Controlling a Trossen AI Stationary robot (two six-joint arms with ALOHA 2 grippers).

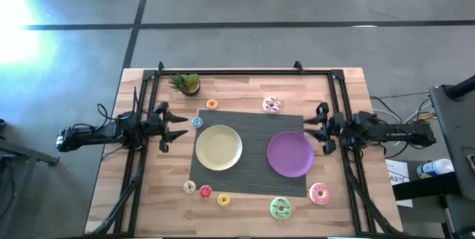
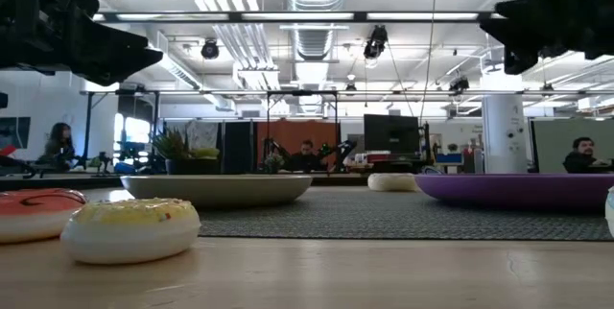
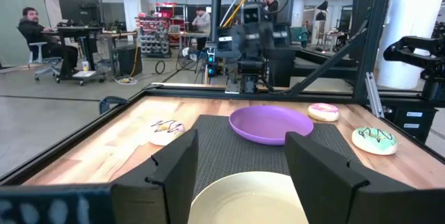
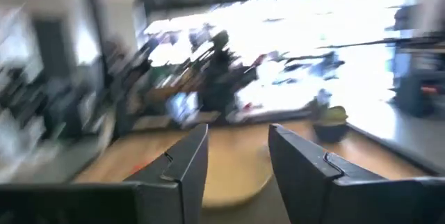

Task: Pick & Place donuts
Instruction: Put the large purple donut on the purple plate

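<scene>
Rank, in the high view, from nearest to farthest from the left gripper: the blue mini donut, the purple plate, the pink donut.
From the left gripper:
1. Blue mini donut, just beside its fingertips.
2. Purple plate, on the mat's right half.
3. Pink donut, on the wood beyond the mat's right corner.

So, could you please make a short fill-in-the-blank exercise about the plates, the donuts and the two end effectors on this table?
1. The yellow plate and the purple plate both lie on a dark ____.
2. The small potted plant stands nearest the ____ end effector.
3. The pink donut lies beside the ____ donut, on the bare wood.
4. The left end effector and the right end effector are both ____, holding nothing.

Missing words: mat; left; green; open
</scene>
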